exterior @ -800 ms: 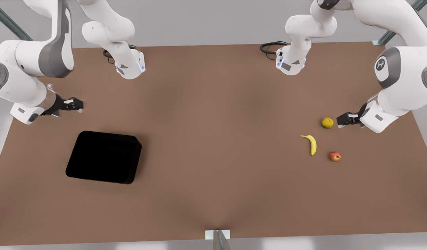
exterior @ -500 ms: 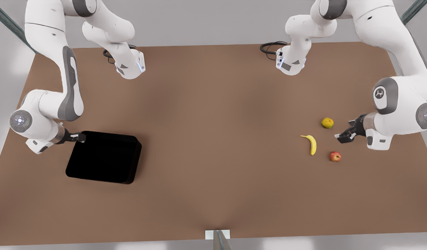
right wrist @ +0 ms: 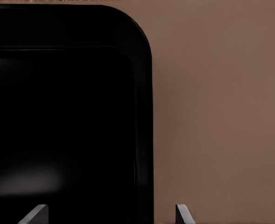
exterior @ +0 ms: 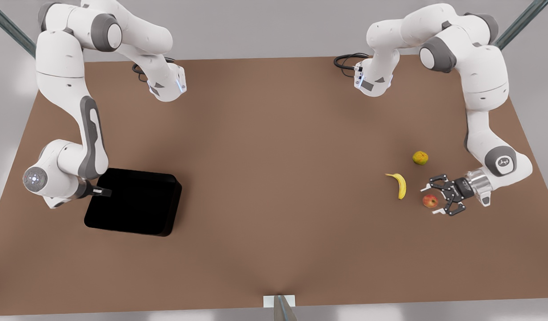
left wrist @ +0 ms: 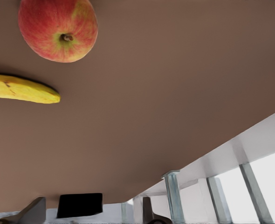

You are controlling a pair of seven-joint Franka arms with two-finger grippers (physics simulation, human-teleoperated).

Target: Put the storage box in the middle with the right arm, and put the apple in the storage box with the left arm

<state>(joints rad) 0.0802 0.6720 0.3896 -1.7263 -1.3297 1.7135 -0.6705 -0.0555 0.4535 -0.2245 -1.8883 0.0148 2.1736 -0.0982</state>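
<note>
From the front view I have the storage box (exterior: 133, 201) lying flat in the lower left of the frame, well apart from the table's (exterior: 274, 178) middle; the right gripper (exterior: 104, 192) sits at the box's left edge, and the right wrist view shows its two fingertips spread either side of the raised wall (right wrist: 147, 140), so I read it as open and astride the rim, not yet clamped. The apple (exterior: 430, 201) rests on the table at the right of the frame, just beside the banana (exterior: 400, 184) and below the yellow-green fruit (exterior: 420, 157); the left gripper (exterior: 435, 201) is spread wide with the apple not yet between its fingers, nothing held yet.

I judge the box stiff and light but broad; pinched at one wall it will want to swing or drag, so I would bite deep on the rim near mid-side. The apple looks firm, smooth and round; it could roll or squirt out, so I would close across its widest girth.
</note>
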